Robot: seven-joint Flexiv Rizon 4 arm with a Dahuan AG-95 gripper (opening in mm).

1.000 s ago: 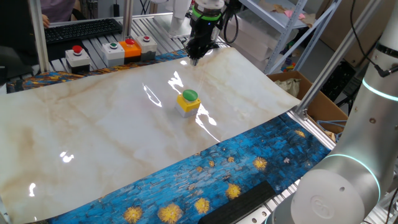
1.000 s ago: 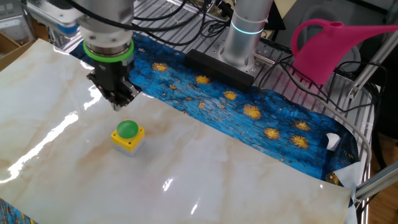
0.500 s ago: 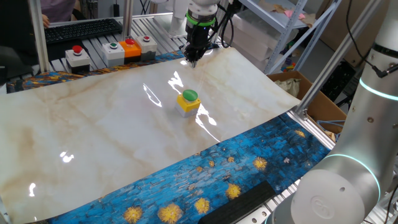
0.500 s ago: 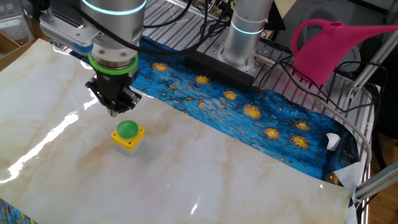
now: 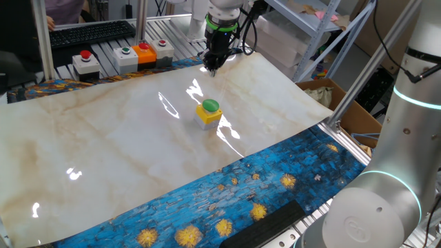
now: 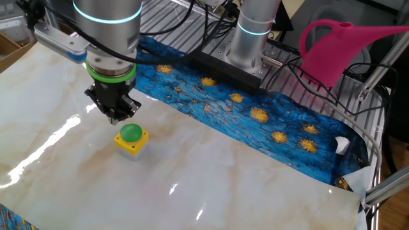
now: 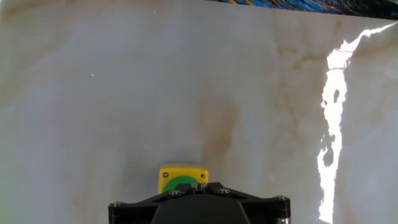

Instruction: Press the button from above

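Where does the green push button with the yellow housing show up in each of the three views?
One fixed view: the button sits mid-table on the marble sheet.
The other fixed view: the button is left of centre, just below the gripper.
Hand view: the button is at bottom centre, partly hidden.
Shared landmark: the marble sheet.

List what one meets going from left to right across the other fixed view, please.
Claw → button → arm base → pink watering can.
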